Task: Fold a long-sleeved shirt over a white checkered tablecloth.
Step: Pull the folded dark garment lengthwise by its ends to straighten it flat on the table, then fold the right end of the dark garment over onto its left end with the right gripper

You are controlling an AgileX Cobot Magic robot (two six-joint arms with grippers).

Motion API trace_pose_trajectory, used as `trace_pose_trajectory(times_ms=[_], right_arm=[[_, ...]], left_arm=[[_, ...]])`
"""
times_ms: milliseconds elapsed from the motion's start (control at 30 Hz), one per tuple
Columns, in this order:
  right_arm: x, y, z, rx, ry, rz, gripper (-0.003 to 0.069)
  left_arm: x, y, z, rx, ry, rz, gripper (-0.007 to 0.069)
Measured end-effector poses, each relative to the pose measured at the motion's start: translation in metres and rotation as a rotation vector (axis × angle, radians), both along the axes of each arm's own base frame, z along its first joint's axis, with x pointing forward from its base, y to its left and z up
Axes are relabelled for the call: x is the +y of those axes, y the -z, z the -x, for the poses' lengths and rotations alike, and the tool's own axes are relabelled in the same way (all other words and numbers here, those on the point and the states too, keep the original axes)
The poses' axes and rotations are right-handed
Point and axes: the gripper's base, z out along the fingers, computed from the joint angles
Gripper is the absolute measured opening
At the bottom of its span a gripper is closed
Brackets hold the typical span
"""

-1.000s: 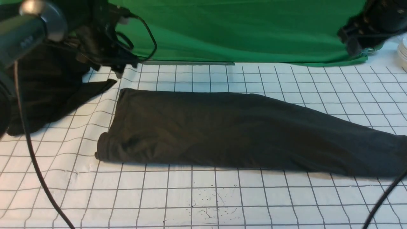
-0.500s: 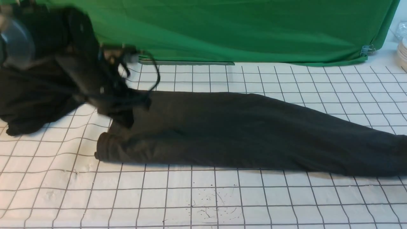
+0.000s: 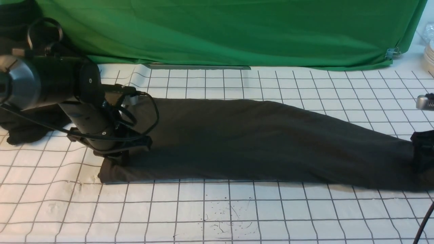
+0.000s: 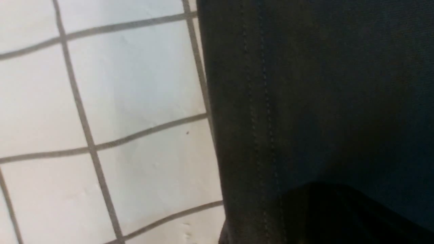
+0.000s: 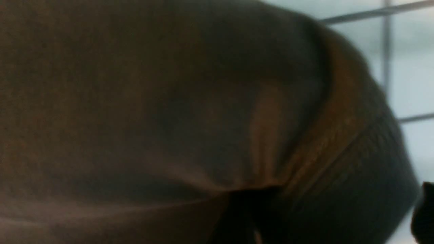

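Left claw [image 3: 118,158] is closed on the hem end of the shirt [image 3: 257,142]. Right claw [image 3: 423,152] straddles the opposite end, jaws spread, probably readying an end-to-end fold over the tablecloth [image 3: 217,210].

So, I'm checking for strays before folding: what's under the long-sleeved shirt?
The white checkered tablecloth runs under the long-sleeved shirt on every visible side; anything else beneath the folded cloth is covered.

long-sleeved shirt [image 4: 322,101]: double-stitched edge flat | on white checkered tablecloth [image 4: 135,84]
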Motion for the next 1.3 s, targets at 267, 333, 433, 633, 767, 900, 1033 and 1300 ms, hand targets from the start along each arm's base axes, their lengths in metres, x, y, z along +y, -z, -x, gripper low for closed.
trace_pose_trajectory(times_ms=[267, 333, 433, 633, 767, 900, 1033, 1300], right_arm=[[0.005, 0.001, -0.005, 0.003, -0.061, -0.069, 0.0118], [0.002, -0.002, -0.006, 0.007, -0.058, -0.065, 0.0067], [-0.014, -0.02, -0.009, 0.009, 0.007, -0.01, 0.0021], [-0.031, -0.079, -0.013, -0.094, 0.064, 0.086, 0.0018], [-0.001, -0.129, -0.019, -0.235, 0.019, 0.126, 0.0017], [0.064, -0.159, -0.026, -0.336, -0.112, 0.113, 0.0017], [0.136, -0.172, -0.026, -0.391, -0.227, 0.069, 0.0017], [0.292, -0.173, -0.011, -0.481, -0.477, -0.149, 0.0017]], left_arm=[[0.0, 0.0, 0.0, 0.003, 0.0, -0.001, -0.0006], [0.0, 0.0, 0.0, 0.003, 0.0, -0.001, -0.0006], [0.0, 0.0, 0.0, 0.005, -0.001, 0.001, -0.0006], [0.003, -0.009, 0.004, -0.006, 0.015, -0.025, -0.0006], [0.005, -0.045, 0.011, -0.104, 0.018, -0.018, -0.0006], [0.008, -0.089, 0.027, -0.228, 0.011, 0.006, -0.0005], [0.011, -0.121, 0.043, -0.315, 0.009, 0.021, -0.0004], [0.014, -0.139, 0.058, -0.337, 0.008, 0.025, -0.0004]])
